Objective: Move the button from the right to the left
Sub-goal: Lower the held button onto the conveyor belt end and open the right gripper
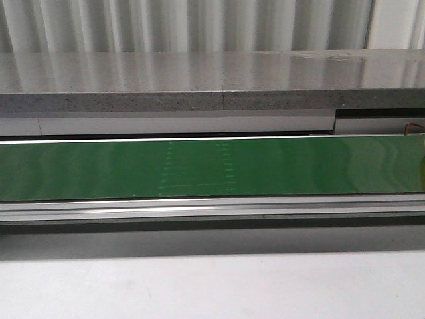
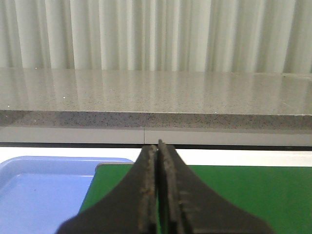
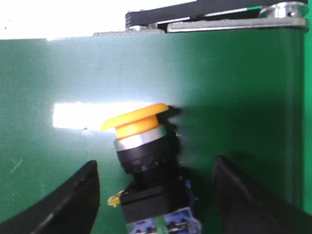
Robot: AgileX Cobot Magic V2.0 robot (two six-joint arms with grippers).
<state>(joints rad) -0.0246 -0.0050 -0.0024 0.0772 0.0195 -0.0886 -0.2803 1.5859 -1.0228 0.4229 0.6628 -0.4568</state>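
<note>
Three views share one long green conveyor belt (image 1: 212, 166), the largest thing in sight, running the full width of the front view between pale metal rails. Behind it stretches a speckled grey stone counter (image 1: 199, 83), with a ribbed white wall (image 1: 199, 23) beyond. Neither arm shows in the front view, and the stretch of belt seen there carries nothing.

Next in size is a light blue tray (image 2: 44, 192), seen only from the left wrist. It lies beside the belt's edge, off to one side of the left gripper (image 2: 158, 190). That pincer has its two dark fingers pressed together with only a thin seam between them and nothing caught there. It hangs above the belt's edge, pointing toward the counter.

Smallest is the button (image 3: 146, 151), seen from the right wrist. It rests on the green belt directly between the fingers of the right gripper (image 3: 153, 200), tilted, its yellow-orange cap pointing away from the pincer and its black collar and blue-grey block nearest the palm. The right pincer is spread wide: one finger stands clear on each side, and neither touches the button.
</note>
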